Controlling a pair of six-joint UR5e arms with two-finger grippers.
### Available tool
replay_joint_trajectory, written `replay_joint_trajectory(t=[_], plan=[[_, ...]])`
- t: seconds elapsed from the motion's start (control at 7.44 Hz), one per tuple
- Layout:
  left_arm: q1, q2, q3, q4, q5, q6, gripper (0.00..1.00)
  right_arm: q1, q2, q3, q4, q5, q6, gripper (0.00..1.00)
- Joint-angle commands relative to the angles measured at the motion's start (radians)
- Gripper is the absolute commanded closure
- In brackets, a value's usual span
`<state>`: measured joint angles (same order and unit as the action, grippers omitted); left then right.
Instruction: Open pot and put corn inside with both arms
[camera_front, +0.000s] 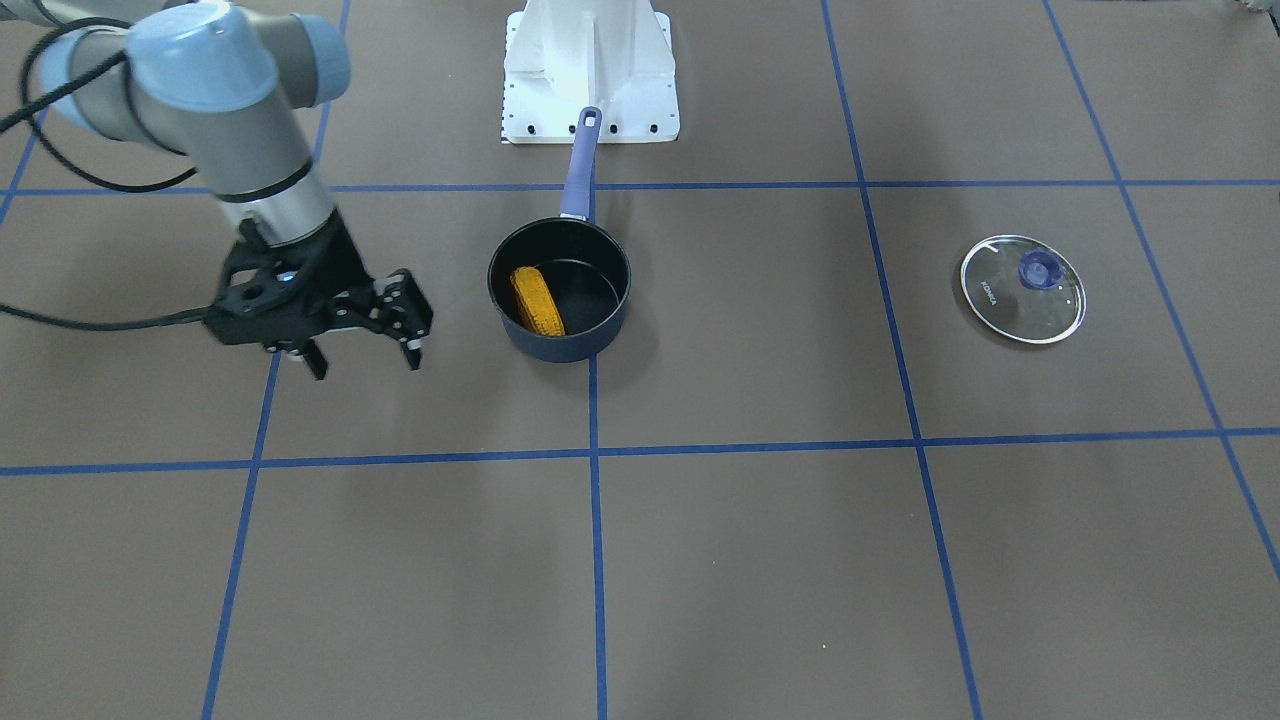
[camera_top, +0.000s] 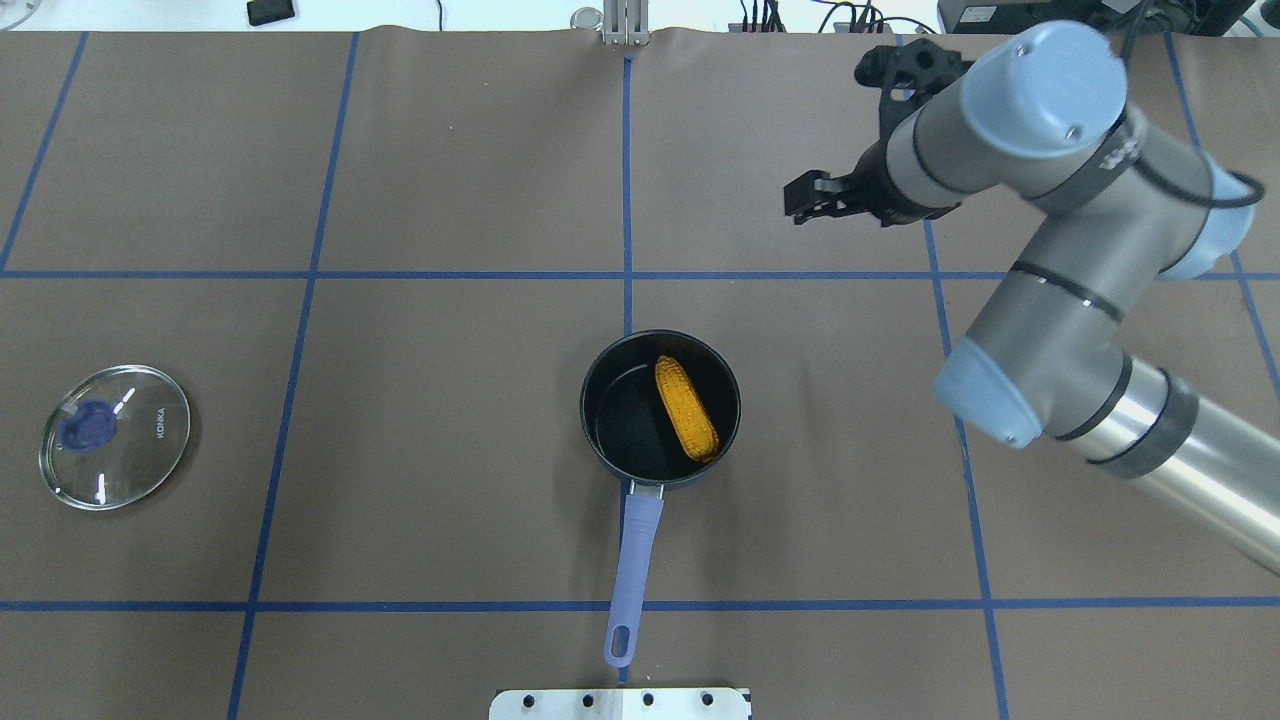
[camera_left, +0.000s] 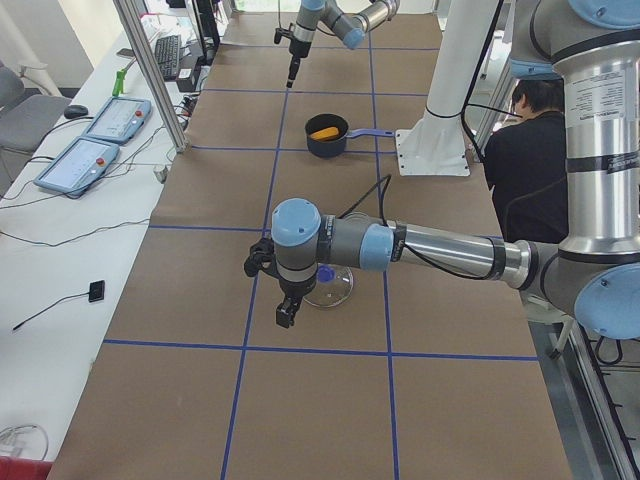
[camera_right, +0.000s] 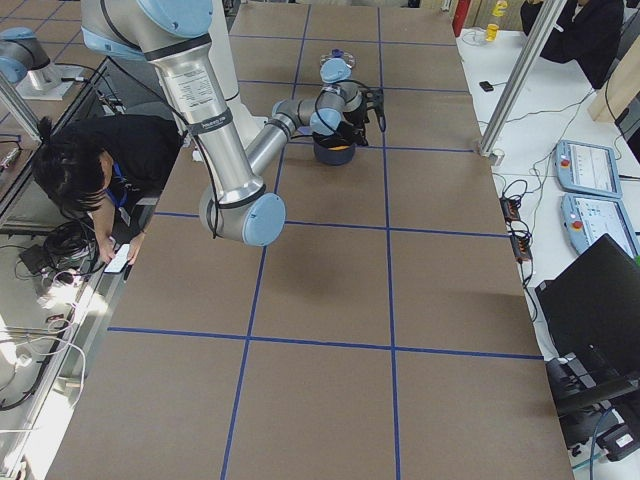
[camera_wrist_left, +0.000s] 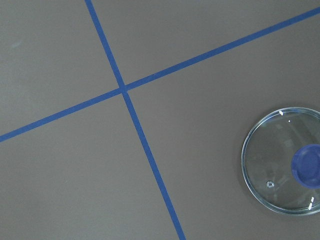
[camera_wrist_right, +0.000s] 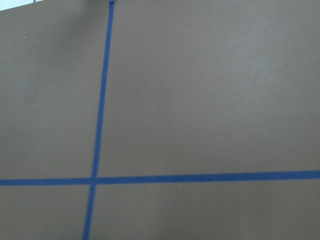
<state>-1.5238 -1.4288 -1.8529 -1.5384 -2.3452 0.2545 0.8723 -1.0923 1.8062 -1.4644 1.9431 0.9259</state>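
- Nearest the robot, the white base plate (camera_top: 620, 703) sat at the table's edge, and the tip of the pot's long periwinkle handle (camera_top: 635, 555) pointed at it.
- Just beyond, the pot (camera_top: 622, 425) stood upright and uncovered on the brown table (camera_top: 450, 180), on a blue tape line.
- The corn (camera_top: 686, 408) lay inside the pot, flat on the black bottom along the wall on the robot's right.
- Well off to the robot's left, the glass lid (camera_top: 140, 440) rested flat on the table, blue knob up, with nothing on it.
- The left gripper (camera_left: 284, 316) hung over the table just beside the lid. Whether its fingers were apart or together could not be told.
- Farthest out, beyond the pot and to its right, the right gripper (camera_front: 366, 366) hovered with its fingers spread wide, holding nothing.
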Motion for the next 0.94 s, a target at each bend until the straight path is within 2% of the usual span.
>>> replay_joint_trajectory(t=[0.0, 0.13, 0.27, 0.4, 0.67, 0.81], plan=[[-0.001, 0.001, 0.032, 0.001, -0.002, 0.006, 0.02, 0.265, -0.079, -0.010, -0.183, 0.172, -0.497, 0.00], [-0.003, 0.005, 0.044, 0.012, 0.000, 0.000, 0.02, 0.389, -0.130, -0.034, -0.212, 0.212, -0.717, 0.00], [-0.006, 0.002, 0.053, 0.012, -0.002, -0.001, 0.02, 0.483, -0.158, -0.083, -0.255, 0.302, -0.874, 0.00], [-0.010, 0.016, 0.049, 0.000, -0.002, 0.000, 0.02, 0.541, -0.258, -0.077, -0.254, 0.309, -0.977, 0.00], [-0.032, 0.007, 0.055, 0.012, -0.009, -0.070, 0.02, 0.620, -0.423, -0.074, -0.249, 0.307, -1.023, 0.00], [-0.047, 0.016, 0.054, 0.011, -0.063, -0.073, 0.02, 0.646, -0.466, -0.065, -0.225, 0.309, -1.023, 0.00]])
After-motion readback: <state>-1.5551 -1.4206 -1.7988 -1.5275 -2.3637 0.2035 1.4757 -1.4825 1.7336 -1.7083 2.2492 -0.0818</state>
